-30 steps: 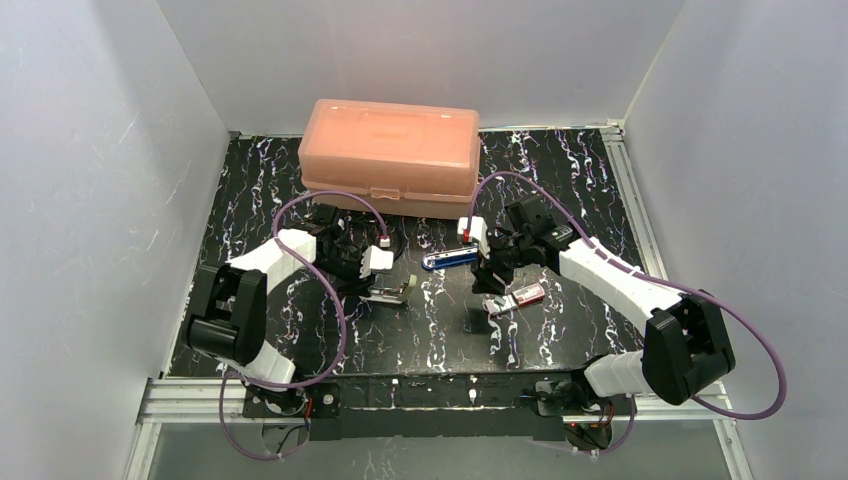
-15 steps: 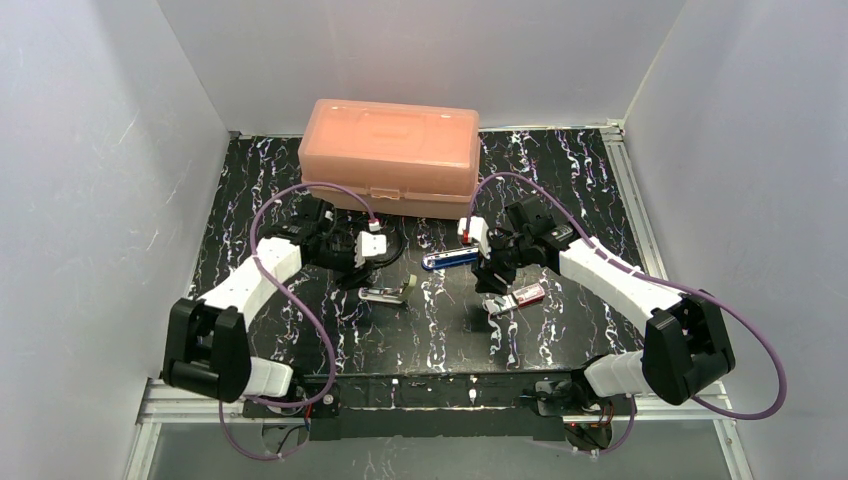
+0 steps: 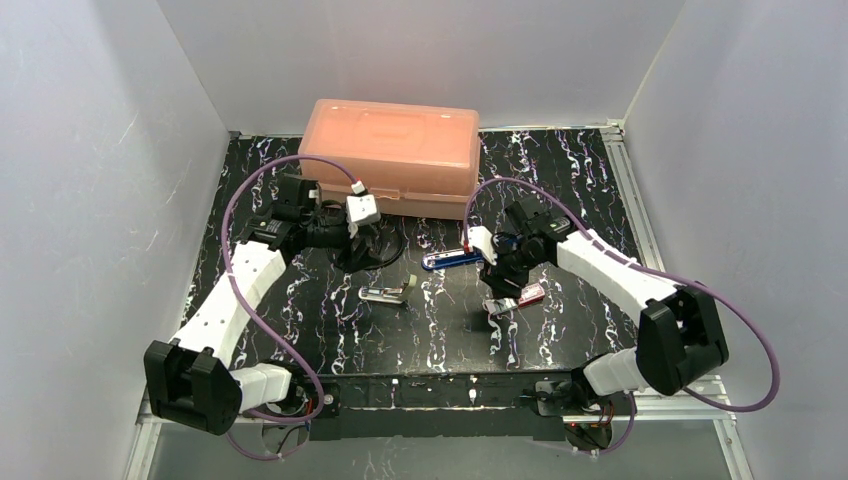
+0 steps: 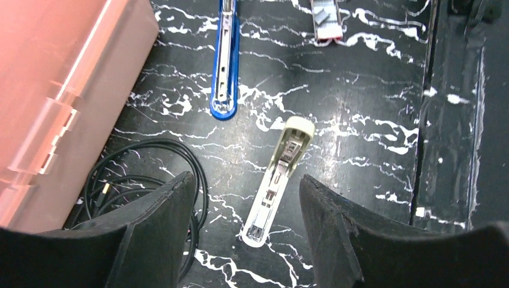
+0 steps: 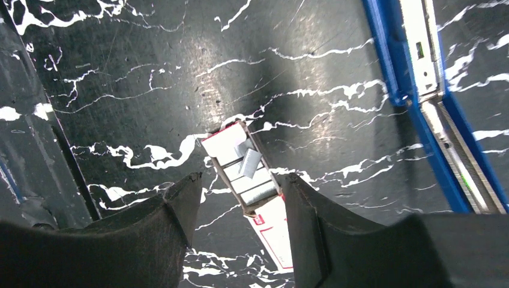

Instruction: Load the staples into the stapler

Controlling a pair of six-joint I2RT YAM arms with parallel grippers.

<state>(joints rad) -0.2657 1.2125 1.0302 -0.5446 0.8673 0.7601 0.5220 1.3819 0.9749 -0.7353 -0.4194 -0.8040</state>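
Your left hand [image 4: 243, 183] and right hand [image 5: 239, 179] both stand open.
Your left arm stretches far forward with its jaws spread wide. Your right arm bends at the elbow, wrist tipped down, jaws parted and clamping nothing.

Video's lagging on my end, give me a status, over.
Left gripper open, empty, above white stapler. Right gripper open, straddling staple box, tray out. Blue stapler beside it. Cable near left gripper, clear of both staplers.
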